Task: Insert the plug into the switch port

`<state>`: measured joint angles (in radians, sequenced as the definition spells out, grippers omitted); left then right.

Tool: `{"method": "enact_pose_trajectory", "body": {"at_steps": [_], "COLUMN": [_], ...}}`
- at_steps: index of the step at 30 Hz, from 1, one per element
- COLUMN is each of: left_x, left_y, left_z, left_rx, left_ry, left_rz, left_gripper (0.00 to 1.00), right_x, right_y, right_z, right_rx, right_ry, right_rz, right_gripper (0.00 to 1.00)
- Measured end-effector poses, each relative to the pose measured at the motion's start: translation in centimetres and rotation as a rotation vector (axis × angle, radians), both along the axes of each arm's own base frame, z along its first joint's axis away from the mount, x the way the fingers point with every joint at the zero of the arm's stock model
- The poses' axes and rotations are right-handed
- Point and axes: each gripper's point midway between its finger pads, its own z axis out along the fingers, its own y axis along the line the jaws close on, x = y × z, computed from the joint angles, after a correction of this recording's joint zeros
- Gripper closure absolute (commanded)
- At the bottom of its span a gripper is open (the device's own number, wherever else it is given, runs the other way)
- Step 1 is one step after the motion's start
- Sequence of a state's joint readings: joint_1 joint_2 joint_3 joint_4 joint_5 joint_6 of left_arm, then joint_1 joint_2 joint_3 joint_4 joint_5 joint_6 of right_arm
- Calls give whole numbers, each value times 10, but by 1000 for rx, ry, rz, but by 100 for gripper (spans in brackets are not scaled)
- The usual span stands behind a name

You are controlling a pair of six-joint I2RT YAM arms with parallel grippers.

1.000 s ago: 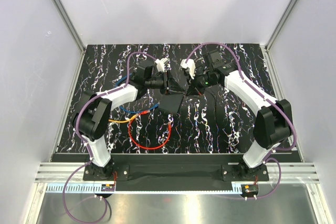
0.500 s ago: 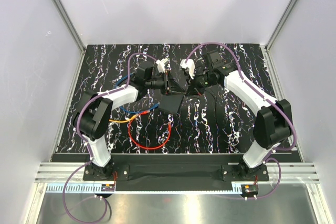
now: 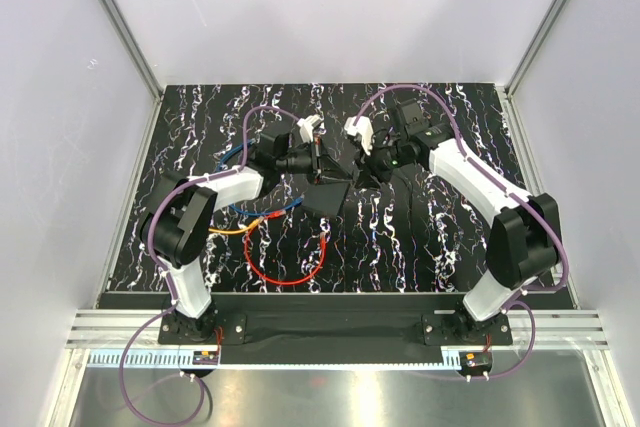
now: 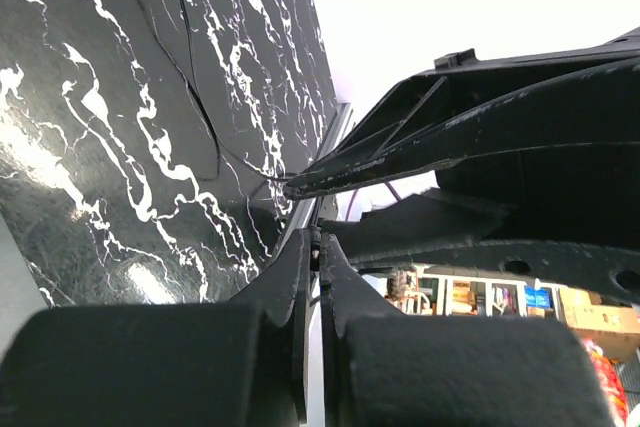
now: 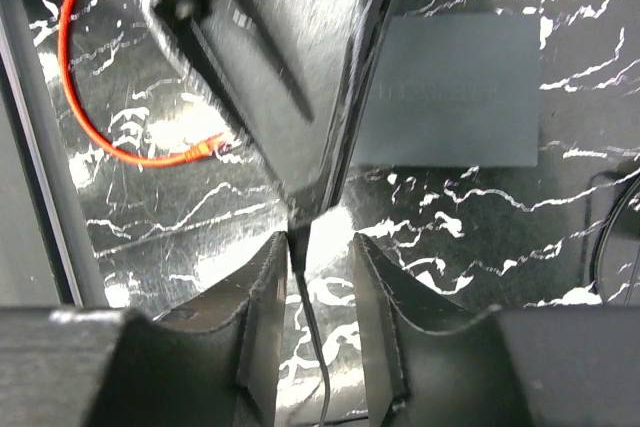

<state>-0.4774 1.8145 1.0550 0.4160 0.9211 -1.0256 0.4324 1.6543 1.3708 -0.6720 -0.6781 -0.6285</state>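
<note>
The switch port is too small to make out, but its flat black box (image 5: 450,92) is lying near the middle of the marbled table (image 3: 420,237), right beside both grippers. The left gripper (image 4: 318,247) is pinching the end of a thin black cord (image 5: 312,337) (the plug itself is not showing). The right gripper (image 5: 318,245) is holding its fingers apart around that cord, not squeezing it.

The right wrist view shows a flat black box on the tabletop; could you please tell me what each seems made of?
The flat box looks like matte plastic: even dark grey, no glare. The tabletop looks like a glossy sheet, perhaps vinyl or laminate: black with white marble-like veins and bright reflected patches.
</note>
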Motion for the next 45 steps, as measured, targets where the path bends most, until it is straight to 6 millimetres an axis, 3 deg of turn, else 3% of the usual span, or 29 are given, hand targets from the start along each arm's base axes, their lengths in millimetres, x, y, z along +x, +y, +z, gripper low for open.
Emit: {"method": "enact_pose_trajectory", "body": {"at_steps": [11,14,17,23,27,31,35,39,43,45], "left_x": [0,0,2,1,5,35,76,99,109,108], "left_y": [2,3,4,4,11,36,67,81,83,85], "left_z": [5,6,6,5,-2,-8,-5,0,-21,-43], "left_rx": [-42,-47,-47,-43,-15,69,206,324,404,443], "left_ry": [22,18,22,16,15,-33,-160,-272,-293,-261], "left_rz": [7,10,16,11,20,87,176,199,172,152], "left_gripper": [100,100,99,54,46,44,44,45,45,45], "right_x": [-4,-5,-7,-6,0,14,31,38,45,49], "right_y": [-3,-3,-1,-1,-6,-25,-43,-54,-57,-57], "right_z": [-2,-2,-2,-2,-8,-32,-72,-108,-128,-132], "right_rx": [-9,-7,-4,-8,-35,-122,-225,-302,-340,-342], "right_ry": [-15,-15,-14,-24,-51,-61,-21,24,36,28], "right_rz": [16,21,34,37,24,-20,-75,-105,-124,-129], "right_gripper": [70,80,99,100,100,100,100,100,100,100]}}
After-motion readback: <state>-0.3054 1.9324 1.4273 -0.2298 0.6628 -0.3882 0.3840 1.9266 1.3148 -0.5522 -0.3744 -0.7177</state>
